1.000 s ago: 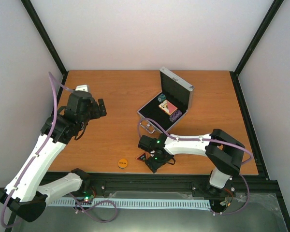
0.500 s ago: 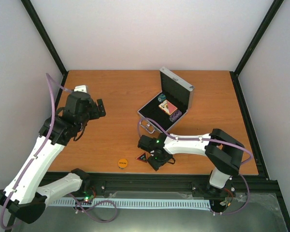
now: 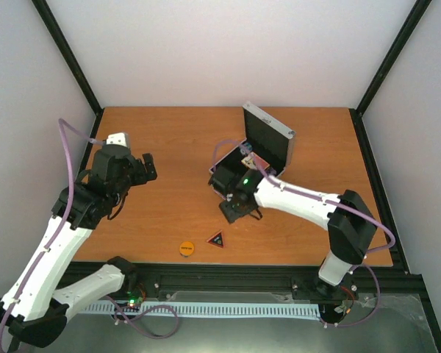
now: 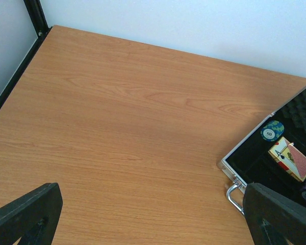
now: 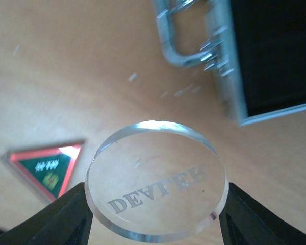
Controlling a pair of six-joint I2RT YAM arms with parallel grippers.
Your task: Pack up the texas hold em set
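One down-ish: right gripper (image 3: 235,209) now holds the clear disc (image 5: 156,185), up off the table (image 3: 173,143) near the case (image 3: 267,144); left gripper (image 3: 148,168) is wide open.

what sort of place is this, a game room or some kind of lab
Most likely a robotics lab work cell, not a game room: a left arm and a right arm bolted at the edge of a wooden table, boxed in by plain white walls and a black frame.

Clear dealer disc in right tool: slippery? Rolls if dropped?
Probably slippery: the clear dealer disc looks glossy, pinched only at its rim by the right tool. Likely rigid, being thick. Round, so dropped on edge it may roll.
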